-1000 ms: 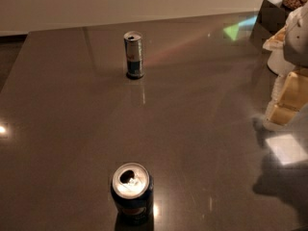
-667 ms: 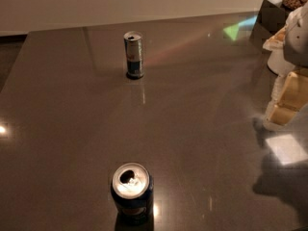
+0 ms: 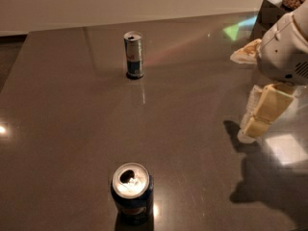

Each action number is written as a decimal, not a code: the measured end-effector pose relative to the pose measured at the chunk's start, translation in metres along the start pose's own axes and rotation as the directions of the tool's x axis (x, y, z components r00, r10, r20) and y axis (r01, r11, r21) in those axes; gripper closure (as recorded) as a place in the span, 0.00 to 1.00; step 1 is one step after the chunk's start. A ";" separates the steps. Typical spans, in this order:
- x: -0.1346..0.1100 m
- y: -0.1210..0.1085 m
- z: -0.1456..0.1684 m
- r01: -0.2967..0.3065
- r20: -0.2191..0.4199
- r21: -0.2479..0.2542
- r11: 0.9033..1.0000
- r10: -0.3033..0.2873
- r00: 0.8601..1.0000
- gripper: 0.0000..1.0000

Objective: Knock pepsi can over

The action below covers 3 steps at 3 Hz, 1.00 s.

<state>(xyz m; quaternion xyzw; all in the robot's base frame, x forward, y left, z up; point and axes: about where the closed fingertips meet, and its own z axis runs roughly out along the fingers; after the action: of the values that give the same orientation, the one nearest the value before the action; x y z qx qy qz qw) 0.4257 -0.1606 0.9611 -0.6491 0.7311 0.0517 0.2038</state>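
Observation:
The pepsi can (image 3: 132,192) is short, dark navy-blue, with a silver top and an opened pull-tab. It stands upright near the front edge of the dark table (image 3: 72,129). My gripper (image 3: 260,117) hangs at the right side, its cream-coloured fingers (image 3: 267,109) pointing down toward the table. It is far to the right of the pepsi can and farther back, touching nothing that I can see.
A taller slim silver-and-blue can (image 3: 134,55) stands upright at the back centre. A dark box (image 3: 269,8) lies at the back right, behind my arm (image 3: 286,47).

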 end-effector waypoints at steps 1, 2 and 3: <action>-0.031 0.026 0.025 0.086 0.127 -0.054 0.995 -0.078 0.989 0.00; -0.057 0.056 0.046 0.178 0.228 -0.092 0.980 -0.153 0.961 0.00; -0.078 0.080 0.062 0.245 0.304 -0.126 0.961 -0.198 0.932 0.00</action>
<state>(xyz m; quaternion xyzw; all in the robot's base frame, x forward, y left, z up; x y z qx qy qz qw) 0.3679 -0.0549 0.9181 -0.7273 0.6088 0.1816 0.2597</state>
